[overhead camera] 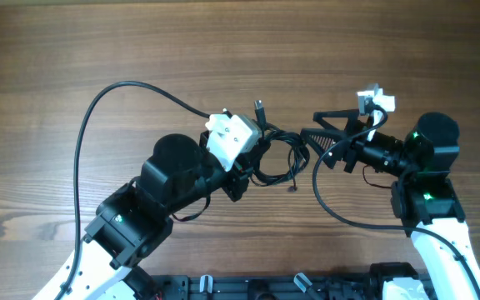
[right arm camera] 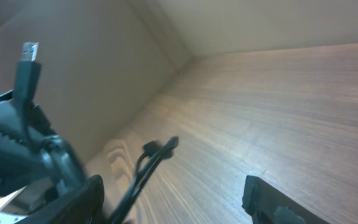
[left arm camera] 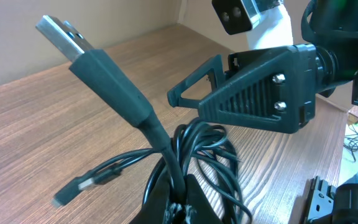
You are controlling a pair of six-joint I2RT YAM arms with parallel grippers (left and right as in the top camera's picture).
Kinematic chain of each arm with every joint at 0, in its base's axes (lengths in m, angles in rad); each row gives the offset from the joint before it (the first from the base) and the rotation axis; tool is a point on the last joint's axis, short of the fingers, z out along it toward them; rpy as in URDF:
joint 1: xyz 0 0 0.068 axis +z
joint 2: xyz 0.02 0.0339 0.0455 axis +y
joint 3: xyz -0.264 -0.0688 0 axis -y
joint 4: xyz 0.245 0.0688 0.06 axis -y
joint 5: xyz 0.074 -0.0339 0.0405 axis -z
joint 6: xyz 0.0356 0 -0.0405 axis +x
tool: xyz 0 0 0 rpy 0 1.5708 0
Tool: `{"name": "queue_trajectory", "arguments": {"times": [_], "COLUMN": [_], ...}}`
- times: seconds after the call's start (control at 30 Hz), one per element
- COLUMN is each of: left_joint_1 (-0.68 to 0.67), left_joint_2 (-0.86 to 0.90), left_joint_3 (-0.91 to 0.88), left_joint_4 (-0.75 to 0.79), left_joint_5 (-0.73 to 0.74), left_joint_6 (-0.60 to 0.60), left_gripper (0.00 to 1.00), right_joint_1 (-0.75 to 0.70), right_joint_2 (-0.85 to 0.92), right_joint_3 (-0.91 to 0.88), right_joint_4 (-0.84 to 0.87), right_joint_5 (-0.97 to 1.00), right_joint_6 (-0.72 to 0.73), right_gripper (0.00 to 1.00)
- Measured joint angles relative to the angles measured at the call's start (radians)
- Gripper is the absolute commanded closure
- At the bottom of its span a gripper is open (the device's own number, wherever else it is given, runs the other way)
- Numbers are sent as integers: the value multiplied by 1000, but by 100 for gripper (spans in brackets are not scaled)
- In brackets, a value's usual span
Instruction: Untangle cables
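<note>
Cables (left arm camera: 210,149), thin glossy black loops, pinched in left fingers (left arm camera: 157,200); ribbed triangular right fingers (left arm camera: 253,93) spread wide.

Brown wooden table (overhead camera: 57,50), smooth, with clear lengthwise grain and a soft sheen. Thin black cables (left arm camera: 207,146), their sheaths smooth and slightly glossy, like rubber or soft plastic. One plug (left arm camera: 104,71) has a matt dark plastic body and a bright metal tip. The right gripper (overhead camera: 317,132) is matt black plastic, ribbed on its side, with small shiny metal screws (left arm camera: 279,79). On the left wrist, a smooth white plastic housing (overhead camera: 232,135).
</note>
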Motion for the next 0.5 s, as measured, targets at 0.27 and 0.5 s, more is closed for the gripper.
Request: {"name": "queue_trajectory", "arguments": {"times": [0.27, 0.5], "left_joint_1": [0, 0], "left_joint_2": [-2, -5], "left_joint_3": [0, 0], "left_joint_4": [36, 55], "left_joint_5": [-29, -83], "left_joint_6": [6, -2], "left_gripper": [96, 96], "right_joint_1": [0, -1], "right_joint_2": [0, 0], "right_joint_3": [0, 0], "right_joint_4": [-6, 79], "right_joint_5": [2, -230], "right_joint_6": [-30, -148], "right_gripper": [26, 26]}}
